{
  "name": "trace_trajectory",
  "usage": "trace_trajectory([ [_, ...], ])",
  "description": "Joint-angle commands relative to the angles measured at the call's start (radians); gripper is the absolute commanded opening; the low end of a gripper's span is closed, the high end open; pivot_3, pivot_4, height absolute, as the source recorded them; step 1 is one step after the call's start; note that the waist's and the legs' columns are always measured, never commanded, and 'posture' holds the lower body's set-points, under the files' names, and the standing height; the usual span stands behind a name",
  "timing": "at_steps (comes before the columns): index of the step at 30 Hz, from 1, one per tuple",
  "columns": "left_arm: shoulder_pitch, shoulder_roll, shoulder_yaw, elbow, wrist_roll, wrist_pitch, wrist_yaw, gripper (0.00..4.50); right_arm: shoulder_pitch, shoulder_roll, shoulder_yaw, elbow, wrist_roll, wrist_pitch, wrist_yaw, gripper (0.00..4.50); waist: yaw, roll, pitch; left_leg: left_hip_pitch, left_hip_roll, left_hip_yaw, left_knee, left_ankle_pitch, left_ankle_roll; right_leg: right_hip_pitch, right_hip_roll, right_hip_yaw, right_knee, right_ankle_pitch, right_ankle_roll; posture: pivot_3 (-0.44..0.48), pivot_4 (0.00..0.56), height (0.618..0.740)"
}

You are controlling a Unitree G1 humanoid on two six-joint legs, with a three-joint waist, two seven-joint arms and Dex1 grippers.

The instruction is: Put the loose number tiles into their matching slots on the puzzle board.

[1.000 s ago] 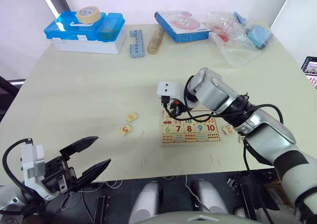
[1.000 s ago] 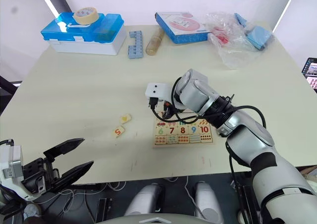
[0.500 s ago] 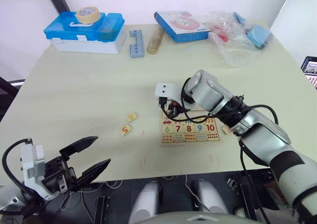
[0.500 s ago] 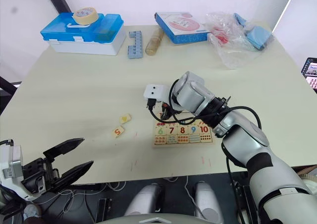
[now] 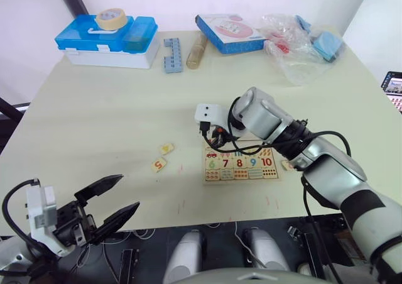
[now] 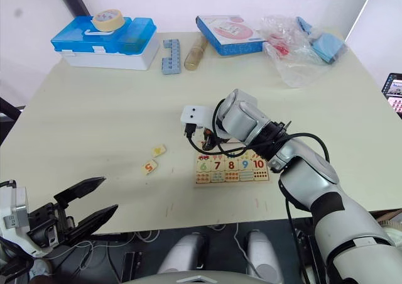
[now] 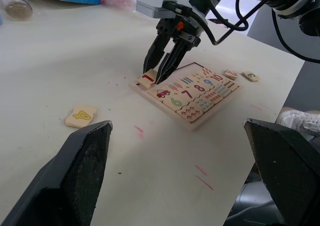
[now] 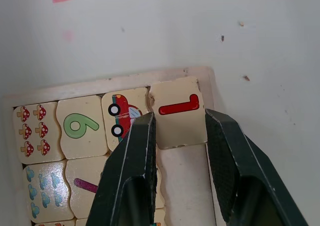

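Your right end effector (image 7: 161,72) is down at the far left corner of the puzzle board (image 5: 240,163), its two black fingers (image 8: 134,171) straddling the red 1 tile (image 8: 177,111). That tile sits tilted at the board's corner slot, right beside the red car picture tile (image 8: 125,114), with its outer edge overlapping the board's raised rim. The fingers lie just beside the tile's two side edges, and they press on it and grip it. The board lies flat on the bench (image 5: 113,108), its middle row reading 6, 7, 8, 9, 10. Off the board's left side, two loose tiles rest on the bench near each other: the red 5 tile (image 5: 159,164) and, just beyond it, a tile with a yellow mark (image 5: 166,148). Two more loose tiles (image 7: 241,75) lie just off the board's right end. Your left end effector (image 5: 108,203) hangs low at the near edge of the bench, fingers spread wide apart and empty, well apart from every tile.
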Motion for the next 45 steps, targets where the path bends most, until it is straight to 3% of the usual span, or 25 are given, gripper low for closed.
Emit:
trace_trajectory([
  [1,0.011,0.001,0.032,-0.033,-0.008,-0.021,-0.004,4.5,-0.023,0.005,-0.016,-0.015,-0.003,-0.014,-0.005,0.9,0.0,0.0,0.0,0.0,0.0,0.0,0.0,0.0,0.0,0.0,0.0,0.0,0.0,0.0,0.0,0.0,0.15,0.74],
  [29,0.016,0.005,0.041,-0.035,-0.01,-0.02,-0.003,4.5,-0.014,0.0,-0.004,-0.014,-0.009,-0.017,-0.005,0.9,0.0,0.0,0.0,0.0,0.0,0.0,0.0,0.0,0.0,0.0,0.0,0.0,0.0,0.0,0.0,0.0,0.15,0.74],
  [33,0.018,0.003,0.043,-0.036,-0.01,-0.02,-0.004,4.5,-0.01,-0.001,-0.003,-0.016,-0.009,-0.017,-0.004,2.72,0.0,0.0,0.0,0.0,0.0,0.0,0.0,0.0,0.0,0.0,0.0,0.0,0.0,0.0,0.0,0.0,0.15,0.74],
  [36,0.02,0.001,0.044,-0.037,-0.01,-0.022,-0.004,4.5,-0.007,0.0,-0.002,-0.022,-0.008,-0.013,-0.003,4.35,0.0,0.0,0.0,0.0,0.0,0.0,0.0,0.0,0.0,0.0,0.0,0.0,0.0,0.0,0.0,0.0,0.15,0.74],
  [41,0.023,0.0,0.044,-0.039,-0.01,-0.023,-0.002,4.5,-0.002,0.0,-0.025,-0.031,0.0,-0.023,-0.013,4.44,0.0,0.0,0.0,0.0,0.0,0.0,0.0,0.0,0.0,0.0,0.0,0.0,0.0,0.0,0.0,0.0,0.15,0.74],
  [45,0.024,-0.002,0.045,-0.042,-0.009,-0.024,0.001,4.5,0.033,-0.001,-0.159,-0.101,0.117,-0.022,0.019,4.44,0.0,0.0,0.0,0.0,0.0,0.0,0.0,0.0,0.0,0.0,0.0,0.0,0.0,0.0,0.0,0.0,0.15,0.74],
])
